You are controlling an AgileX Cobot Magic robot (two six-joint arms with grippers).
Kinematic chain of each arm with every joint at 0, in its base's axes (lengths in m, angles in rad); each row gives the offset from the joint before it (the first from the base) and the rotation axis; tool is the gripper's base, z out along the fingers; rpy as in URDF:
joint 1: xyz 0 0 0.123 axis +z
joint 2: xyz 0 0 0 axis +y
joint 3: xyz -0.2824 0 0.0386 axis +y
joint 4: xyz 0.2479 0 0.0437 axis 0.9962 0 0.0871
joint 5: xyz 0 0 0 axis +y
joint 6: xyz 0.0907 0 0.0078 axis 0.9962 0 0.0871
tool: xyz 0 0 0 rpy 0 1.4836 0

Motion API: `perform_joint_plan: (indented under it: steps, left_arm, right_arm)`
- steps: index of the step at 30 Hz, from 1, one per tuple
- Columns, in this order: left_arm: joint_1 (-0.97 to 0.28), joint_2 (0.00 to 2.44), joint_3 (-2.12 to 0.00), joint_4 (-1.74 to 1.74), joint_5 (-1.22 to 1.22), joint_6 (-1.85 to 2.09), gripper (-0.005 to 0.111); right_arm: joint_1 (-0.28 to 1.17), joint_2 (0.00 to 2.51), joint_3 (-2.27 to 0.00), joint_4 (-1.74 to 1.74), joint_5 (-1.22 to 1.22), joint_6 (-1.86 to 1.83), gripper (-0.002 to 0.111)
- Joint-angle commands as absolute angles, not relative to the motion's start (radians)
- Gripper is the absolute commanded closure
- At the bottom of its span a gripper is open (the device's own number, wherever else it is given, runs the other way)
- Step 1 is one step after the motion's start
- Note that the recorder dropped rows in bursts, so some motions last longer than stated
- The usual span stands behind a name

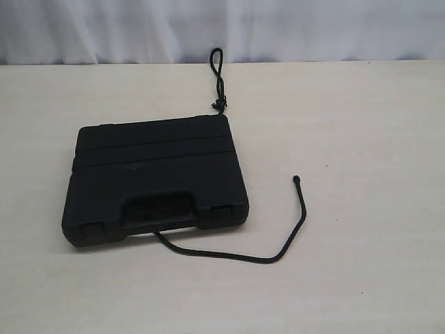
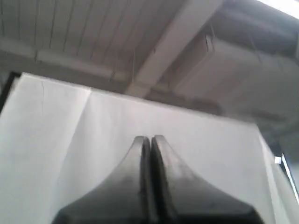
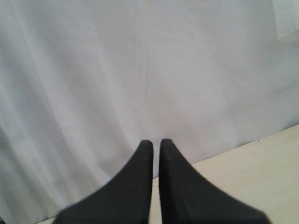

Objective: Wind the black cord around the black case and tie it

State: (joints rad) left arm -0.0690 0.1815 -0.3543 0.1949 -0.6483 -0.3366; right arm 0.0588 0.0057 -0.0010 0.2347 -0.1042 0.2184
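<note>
The black case (image 1: 156,167) lies flat on the table, left of centre, with its handle cut-out and two latches facing the front. The black cord (image 1: 281,249) passes under it. Its looped, knotted end sticks out behind the case's back right corner, and its long tail curves out from the front edge to the right. Neither gripper shows in the exterior view. My left gripper (image 2: 150,139) is shut with nothing in it and points up at a white sheet and a ceiling. My right gripper (image 3: 156,142) is shut and empty too, a hairline gap between its tips, facing the white curtain.
The pale wooden table (image 1: 361,139) stretches wide on all sides of the case. A white curtain (image 1: 313,28) hangs along its back edge. The right wrist view catches a corner of the table (image 3: 261,172).
</note>
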Motion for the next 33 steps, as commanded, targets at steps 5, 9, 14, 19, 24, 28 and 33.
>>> perform_joint_plan:
  steps: [5,9,14,19,24,28,33]
  left_arm:
    - [-0.066,0.576,-0.626,0.672,-0.028,-0.646,0.107]
    - [-0.108,0.768,-0.704,0.667,0.185,-0.592,0.107]
    - [-0.252,1.038,-0.859,0.334,0.557,-0.039,0.107]
    - [-0.357,1.296,-0.976,-0.217,1.009,0.699,0.107]
    - [-0.470,1.488,-0.959,-0.279,1.018,0.812,0.106]
    - [-0.546,1.589,-0.959,-0.204,0.888,0.812,0.094]
    - [-0.583,1.666,-0.959,-0.192,0.696,0.812,0.065]
  right_arm:
    - [0.059,0.000,0.000,0.260,-0.092,0.217,0.104]
    - [0.059,0.000,0.000,0.260,-0.084,0.217,0.104]
    - [0.059,0.000,0.000,0.260,-0.084,0.217,0.104]
    - [0.059,0.000,0.000,0.260,-0.080,0.217,0.104]
    - [0.059,0.000,0.000,0.260,-0.076,0.217,0.104]
    - [0.059,0.000,0.000,0.260,-0.074,0.217,0.104]
    - [0.059,0.000,0.000,0.260,-0.074,0.217,0.104]
